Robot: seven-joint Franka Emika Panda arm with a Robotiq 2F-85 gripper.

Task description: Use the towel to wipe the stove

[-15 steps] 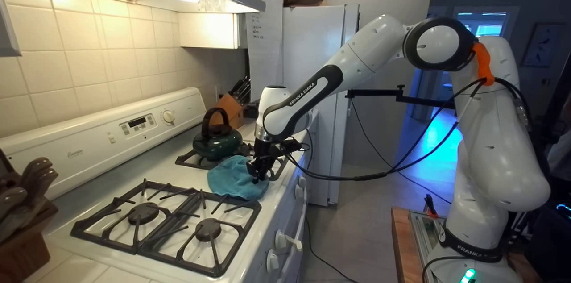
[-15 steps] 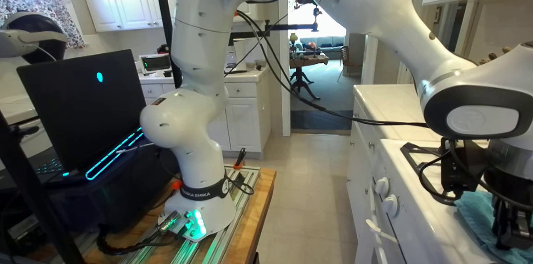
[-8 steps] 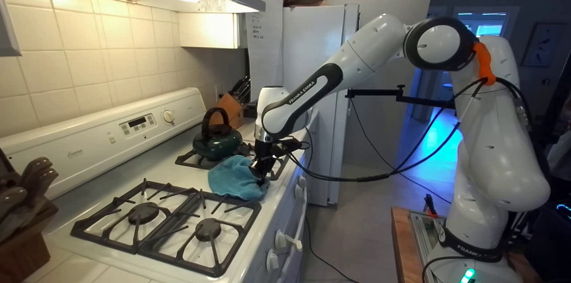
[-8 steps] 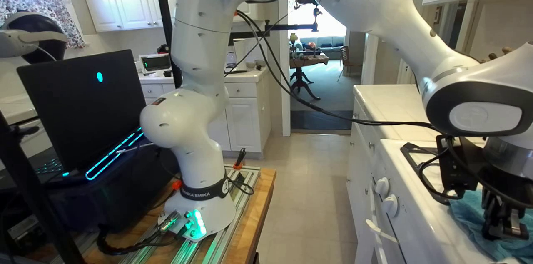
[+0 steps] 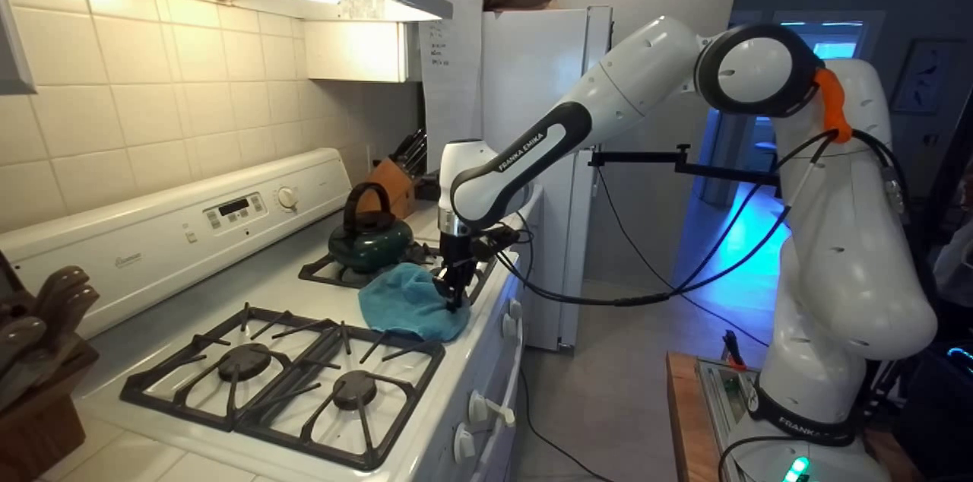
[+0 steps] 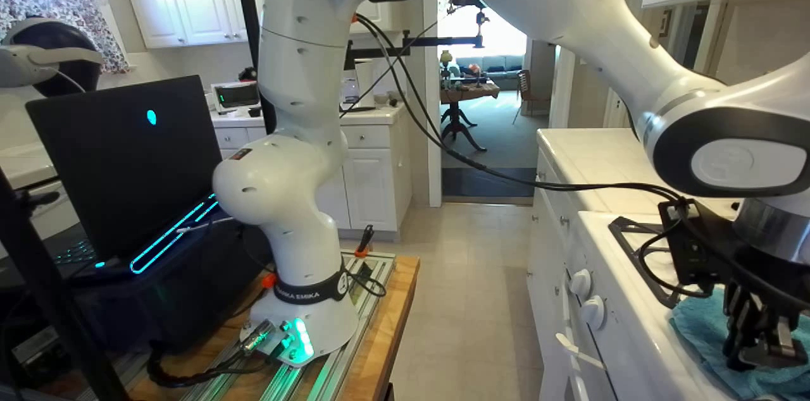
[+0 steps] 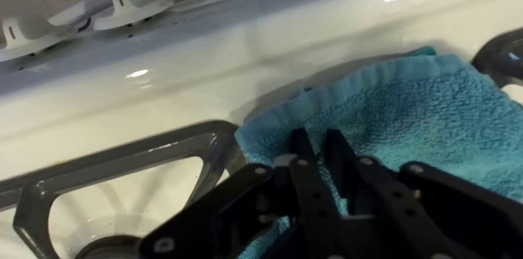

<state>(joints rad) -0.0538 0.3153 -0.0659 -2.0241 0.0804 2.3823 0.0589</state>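
1. Beneath the claw [image 7: 317,134], the towel [image 7: 429,108] lies on the stove [image 7: 196,99].
2. The claw is parted by a narrow gap; whether it pinches a fold, I cannot tell.
3. Wiping probably wants light, even pressure, stopping short of the grate [image 7: 126,159] near the claw.

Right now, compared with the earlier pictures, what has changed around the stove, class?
The towel and pincer shifted slightly toward the front edge of the stove; whether the pincer grips the towel is unclear. The green kettle stayed put.
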